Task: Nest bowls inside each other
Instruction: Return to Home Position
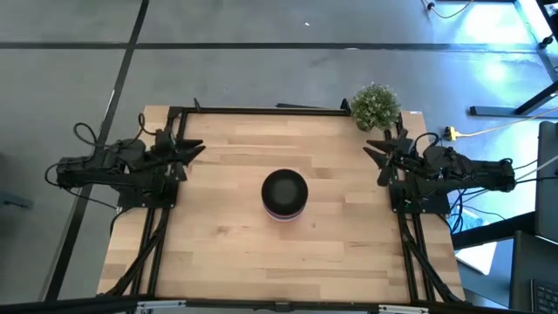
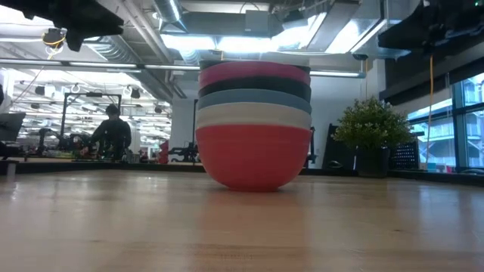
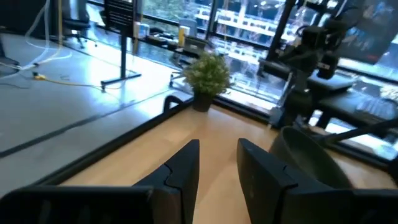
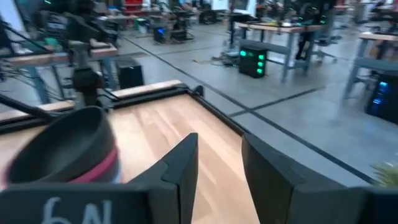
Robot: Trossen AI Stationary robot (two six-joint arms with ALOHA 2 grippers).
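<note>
Showing smooth round bowls nested at centre of pale plank worktop, red bowl lowest, black bowl topmost. Has left end effector at left edge, right end effector at right edge, both narrowly parted, empty.

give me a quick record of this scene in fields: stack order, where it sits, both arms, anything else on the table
stack, bottom to top: red bowl, white bowl, light blue bowl, lower black bowl, pink bowl, top black bowl
stack place: middle of the wooden table
left gripper: at the table's left edge, jaws apart, empty
right gripper: at the right edge, jaws apart, empty
other: potted plant, far right corner
</note>
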